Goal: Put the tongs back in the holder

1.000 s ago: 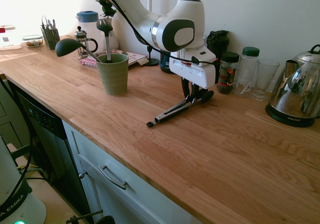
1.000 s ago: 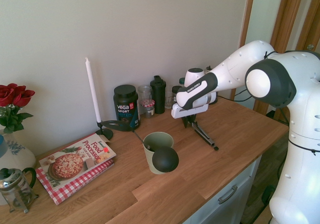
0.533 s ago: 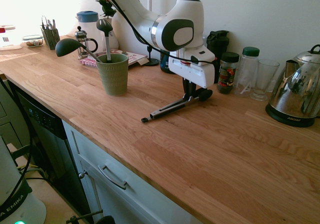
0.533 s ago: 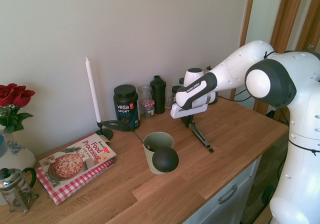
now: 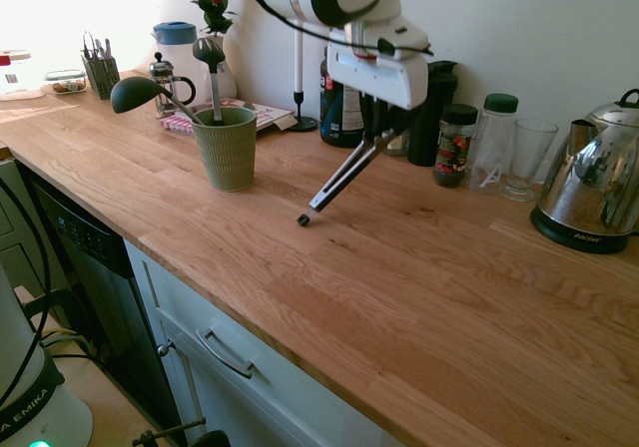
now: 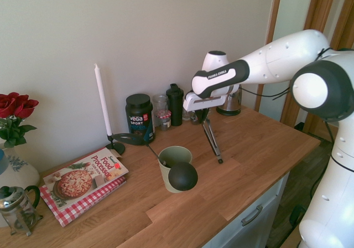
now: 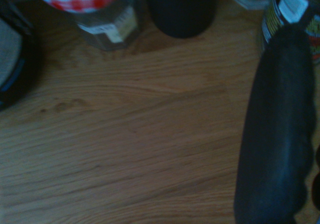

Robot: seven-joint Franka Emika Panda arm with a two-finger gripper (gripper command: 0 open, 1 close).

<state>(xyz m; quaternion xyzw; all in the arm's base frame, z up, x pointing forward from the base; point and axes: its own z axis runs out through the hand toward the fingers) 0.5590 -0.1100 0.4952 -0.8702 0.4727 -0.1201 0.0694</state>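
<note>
The tongs (image 5: 344,174) hang slanted from my gripper (image 5: 385,128), which is shut on their black-tipped end. Their slim silver arms slope down toward the counter's front, and the small black end knob (image 5: 304,220) is at or just above the wood; I cannot tell if it touches. In the second exterior view the tongs (image 6: 212,140) point down from the gripper (image 6: 202,116), to the right of the holder. The sage-green ribbed holder (image 5: 226,148) stands upright to the left of the tongs, with a black ladle (image 5: 138,92) and a spoon in it. A dark tong tip (image 7: 275,134) shows in the wrist view.
Behind the gripper along the wall stand a spice jar (image 5: 455,145), a green-lidded jar (image 5: 495,138), a glass (image 5: 526,158), a black bottle and a protein tub (image 6: 139,118). A steel kettle (image 5: 594,188) sits far right. A candle (image 6: 103,107) and cookbook (image 6: 83,179) lie beyond the holder.
The gripper closed on the tongs' tip end and rose, tilting the tongs from lying flat on the counter to hanging steeply. The arm also shifted toward the holder side.
</note>
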